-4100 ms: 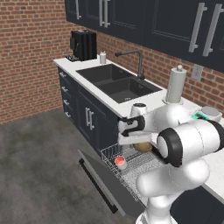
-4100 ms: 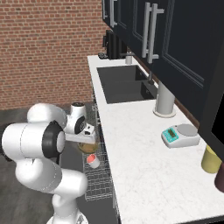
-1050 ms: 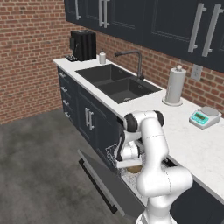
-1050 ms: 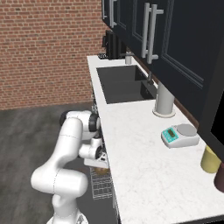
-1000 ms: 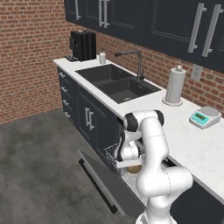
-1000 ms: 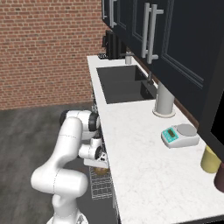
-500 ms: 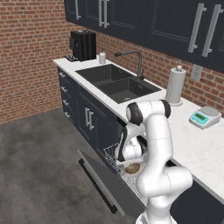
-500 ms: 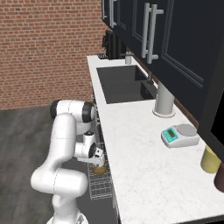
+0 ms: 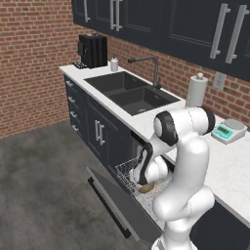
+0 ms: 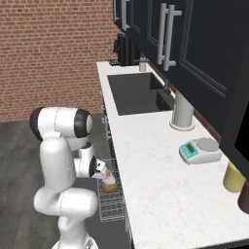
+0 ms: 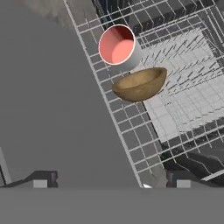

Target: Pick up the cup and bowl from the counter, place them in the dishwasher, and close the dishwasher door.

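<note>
The brown bowl (image 11: 140, 84) lies tilted in the dishwasher's white wire rack (image 11: 192, 57), touching the white cup (image 11: 117, 45) with its red inside. My gripper (image 11: 111, 181) hangs open a little above them with nothing between its fingertips (image 11: 41, 179). In the left base view the gripper (image 9: 140, 177) is just over the bowl (image 9: 148, 187) and rack (image 9: 128, 171). The dark dishwasher door (image 9: 119, 205) lies dropped open in front. In the right base view the bowl (image 10: 111, 187) and cup (image 10: 110, 178) sit beside the gripper (image 10: 104, 175), under the counter (image 10: 155, 165) edge.
On the counter (image 9: 234, 166) are a sink (image 9: 129, 95), a paper towel roll (image 9: 197, 92), a kitchen scale (image 9: 227, 132) and a coffee machine (image 9: 93, 50). A yellow canister (image 10: 234, 176) stands at the far right. Bare floor lies left of the open door.
The jaws have opened and let go of the bowl, which now rests in the rack against the cup. The arm's upper part has risen and the hand has drawn back slightly.
</note>
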Controlling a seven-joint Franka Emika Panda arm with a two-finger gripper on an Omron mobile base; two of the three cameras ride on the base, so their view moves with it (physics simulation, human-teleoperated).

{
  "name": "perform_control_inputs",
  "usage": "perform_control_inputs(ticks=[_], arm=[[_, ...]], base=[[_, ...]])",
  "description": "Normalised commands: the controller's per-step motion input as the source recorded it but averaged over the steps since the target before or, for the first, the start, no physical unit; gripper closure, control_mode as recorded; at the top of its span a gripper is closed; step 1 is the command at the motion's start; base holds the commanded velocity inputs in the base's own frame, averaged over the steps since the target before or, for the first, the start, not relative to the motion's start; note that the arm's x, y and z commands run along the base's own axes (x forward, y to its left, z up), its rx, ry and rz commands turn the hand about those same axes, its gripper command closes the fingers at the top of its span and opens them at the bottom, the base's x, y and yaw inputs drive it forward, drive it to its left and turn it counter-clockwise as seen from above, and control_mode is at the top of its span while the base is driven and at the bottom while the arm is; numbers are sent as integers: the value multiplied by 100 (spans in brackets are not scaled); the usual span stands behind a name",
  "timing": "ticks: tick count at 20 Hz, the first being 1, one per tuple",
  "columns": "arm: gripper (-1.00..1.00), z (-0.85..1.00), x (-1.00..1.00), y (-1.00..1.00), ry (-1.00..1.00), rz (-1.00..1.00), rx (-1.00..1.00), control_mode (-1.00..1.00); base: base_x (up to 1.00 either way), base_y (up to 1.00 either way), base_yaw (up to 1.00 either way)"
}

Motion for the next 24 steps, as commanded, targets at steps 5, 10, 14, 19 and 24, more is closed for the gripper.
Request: perform_control_inputs(ticks=[5, 10, 14, 19, 24], arm=[[-100, 100, -32, 13, -22, 0, 0, -100], [-100, 100, -26, 42, -16, 2, 0, -100], [-100, 100, -16, 44, -1, 0, -4, -100], [-100, 58, -36, 35, 5, 0, -10, -100], [-100, 4, -64, 28, 3, 0, -19, -100]], base=[[0, 0, 0], [0, 0, 0], [0, 0, 0], [0, 0, 0], [0, 0, 0]])
